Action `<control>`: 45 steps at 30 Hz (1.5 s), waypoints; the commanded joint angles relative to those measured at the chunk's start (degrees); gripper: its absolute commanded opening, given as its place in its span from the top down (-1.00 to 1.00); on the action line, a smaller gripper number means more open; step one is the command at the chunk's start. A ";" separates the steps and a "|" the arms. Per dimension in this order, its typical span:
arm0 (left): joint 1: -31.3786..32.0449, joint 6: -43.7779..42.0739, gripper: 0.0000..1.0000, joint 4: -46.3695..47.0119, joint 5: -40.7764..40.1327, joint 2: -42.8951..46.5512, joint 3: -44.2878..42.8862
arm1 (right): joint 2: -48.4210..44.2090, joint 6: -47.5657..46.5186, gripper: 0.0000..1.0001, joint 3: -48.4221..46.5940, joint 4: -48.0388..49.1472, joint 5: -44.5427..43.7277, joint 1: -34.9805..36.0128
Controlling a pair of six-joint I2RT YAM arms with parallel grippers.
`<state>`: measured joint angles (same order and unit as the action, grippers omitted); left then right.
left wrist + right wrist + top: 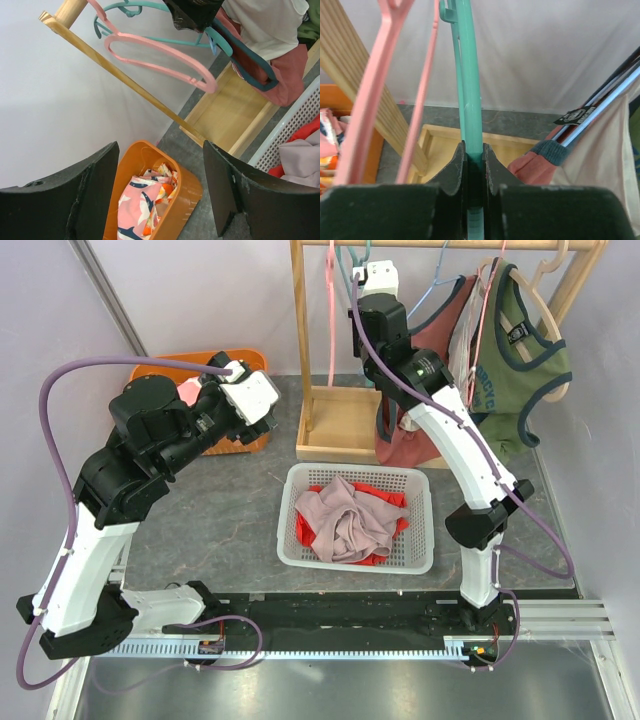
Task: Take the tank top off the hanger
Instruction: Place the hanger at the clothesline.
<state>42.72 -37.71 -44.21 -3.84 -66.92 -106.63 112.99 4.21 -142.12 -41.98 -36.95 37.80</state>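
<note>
My right gripper is raised at the wooden rack and shut on a bare teal hanger, whose bar runs up between the jaws. A bare pink hanger hangs just left of it. A red tank top with dark trim hangs on a blue hanger to the right, and shows in the right wrist view. A white top and a green tank top hang further right. My left gripper is open and empty above the orange bin.
The orange bin at back left holds a pink patterned cloth. A white basket in the middle holds mauve and red clothes. The rack's wooden base tray stands behind the basket.
</note>
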 commanded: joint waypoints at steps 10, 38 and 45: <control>-0.27 2.73 -0.49 1.14 1.73 0.21 -1.74 | -2.16 7.66 0.46 0.44 -7.07 11.02 0.43; -0.36 3.96 -0.49 0.26 3.13 0.20 -1.13 | -29.48 8.18 -0.58 19.94 -3.22 -2.87 -1.76; -0.44 4.14 -0.49 0.17 3.22 0.64 -0.77 | -28.10 11.43 -0.58 24.00 -1.44 -3.66 -3.17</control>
<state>42.70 -35.40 -44.42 -1.32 -67.37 -106.98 81.54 12.60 -118.72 -45.69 -38.85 35.53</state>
